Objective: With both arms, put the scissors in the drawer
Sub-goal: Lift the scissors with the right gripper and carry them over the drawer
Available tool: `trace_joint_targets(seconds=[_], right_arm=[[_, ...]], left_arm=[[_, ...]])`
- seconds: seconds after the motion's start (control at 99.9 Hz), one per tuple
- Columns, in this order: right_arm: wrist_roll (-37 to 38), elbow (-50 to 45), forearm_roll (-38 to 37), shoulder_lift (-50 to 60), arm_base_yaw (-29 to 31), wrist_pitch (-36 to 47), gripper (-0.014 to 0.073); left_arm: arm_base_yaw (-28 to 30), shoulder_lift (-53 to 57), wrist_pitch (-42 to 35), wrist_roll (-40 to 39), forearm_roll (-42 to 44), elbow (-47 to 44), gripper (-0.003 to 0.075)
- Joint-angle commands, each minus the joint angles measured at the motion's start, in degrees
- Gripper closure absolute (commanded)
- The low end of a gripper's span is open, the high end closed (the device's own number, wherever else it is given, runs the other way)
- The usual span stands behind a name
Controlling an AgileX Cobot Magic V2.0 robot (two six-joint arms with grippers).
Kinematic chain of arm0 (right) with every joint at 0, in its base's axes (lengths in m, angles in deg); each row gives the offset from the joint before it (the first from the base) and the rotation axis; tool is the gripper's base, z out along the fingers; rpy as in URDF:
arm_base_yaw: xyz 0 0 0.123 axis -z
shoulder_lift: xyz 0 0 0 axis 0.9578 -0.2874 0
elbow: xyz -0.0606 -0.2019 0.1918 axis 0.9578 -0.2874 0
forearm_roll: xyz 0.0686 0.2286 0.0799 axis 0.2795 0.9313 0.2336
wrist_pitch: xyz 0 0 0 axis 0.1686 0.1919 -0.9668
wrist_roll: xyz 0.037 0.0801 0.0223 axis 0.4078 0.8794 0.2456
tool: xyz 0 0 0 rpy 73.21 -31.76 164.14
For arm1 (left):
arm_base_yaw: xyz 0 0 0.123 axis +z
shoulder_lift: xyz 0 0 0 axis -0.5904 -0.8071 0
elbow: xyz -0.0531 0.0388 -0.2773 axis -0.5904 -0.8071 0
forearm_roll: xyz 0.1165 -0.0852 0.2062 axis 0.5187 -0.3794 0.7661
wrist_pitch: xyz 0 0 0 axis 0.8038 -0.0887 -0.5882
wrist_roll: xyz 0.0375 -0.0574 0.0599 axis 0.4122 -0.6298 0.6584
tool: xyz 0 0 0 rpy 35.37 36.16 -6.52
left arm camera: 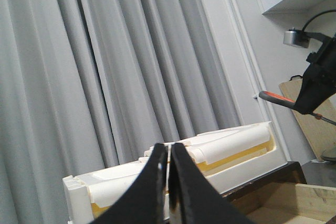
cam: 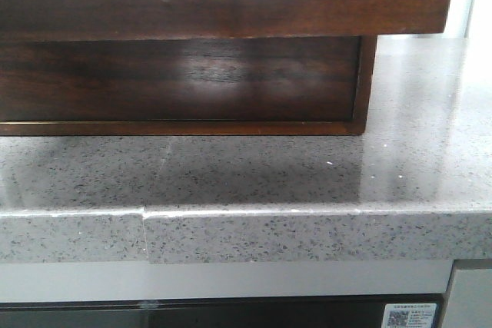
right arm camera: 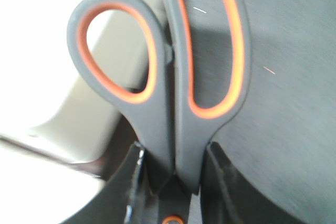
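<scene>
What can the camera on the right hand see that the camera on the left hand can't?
Only the right wrist view shows the scissors up close: grey handles with orange-lined loops, pinched just below the loops by the right hand.

Only the left wrist view shows the left hand with its fingers pressed together on nothing, grey curtains, white foam packing, and a corner of pale wood.

Shared: the right hand shows in both. In the left wrist view it hangs far off, gripping something orange and grey, probably those same scissors, but too small to tell.
</scene>
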Motion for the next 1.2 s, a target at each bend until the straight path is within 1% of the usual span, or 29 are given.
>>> trace_joint_targets(seconds=[0.0,0.05,0.08,0.14,0.22,0.32,0.46,0.681,0.991,1.101,1.191], right_arm=[[-7.1,2.9,7.8,1.8,0.0,3.4,0.0662],[-9.8,3.4,11.5,1.9,-0.1,3.2,0.0662],[-10.8,3.6,12.3,1.9,-0.4,3.2,0.0662],[-11.1,3.9,12.3,1.9,-1.5,4.0,0.0662],[-15.3,4.0,12.3,1.9,-4.0,4.3,0.0662],[-18.8,4.0,12.2,1.9,-8.3,5.0,0.0662],[-20.5,4.0,9.2,1.9,-15.6,8.3,0.0652],[-20.4,4.0,1.3,1.3,-25.9,10.9,0.0652],[-20.4,4.0,-7.8,-2.8,-34.2,10.6,0.0652],[-20.9,4.0,-9.8,-4.4,-36.6,10.1,0.0652],[-23.1,4.0,-10.3,-6.0,-38.2,9.3,0.0652]], left_arm=[[-0.3,-0.7,-3.6,-0.5,-0.8,1.8,0.0742],[-0.3,-0.7,-3.6,-0.5,-0.8,1.8,0.0742],[-0.3,-0.7,-3.6,-0.5,-0.8,1.8,0.0742],[-0.3,-0.7,-3.6,-0.5,-0.8,1.8,0.0742],[-0.3,-0.7,-3.6,-0.5,-0.8,1.8,0.0742],[-0.3,-0.7,-3.6,-0.5,-0.8,1.8,0.0742],[-0.3,-0.7,-3.6,-0.5,-0.8,1.8,0.0742],[-0.3,-0.7,-3.6,-0.5,-0.8,1.8,0.0742],[-0.3,-0.7,-3.6,-0.5,-0.8,1.8,0.0742],[-0.3,-0.7,-3.6,-0.5,-0.8,1.8,0.0742],[-0.3,-0.7,-3.6,-0.5,-0.8,1.8,0.0742]])
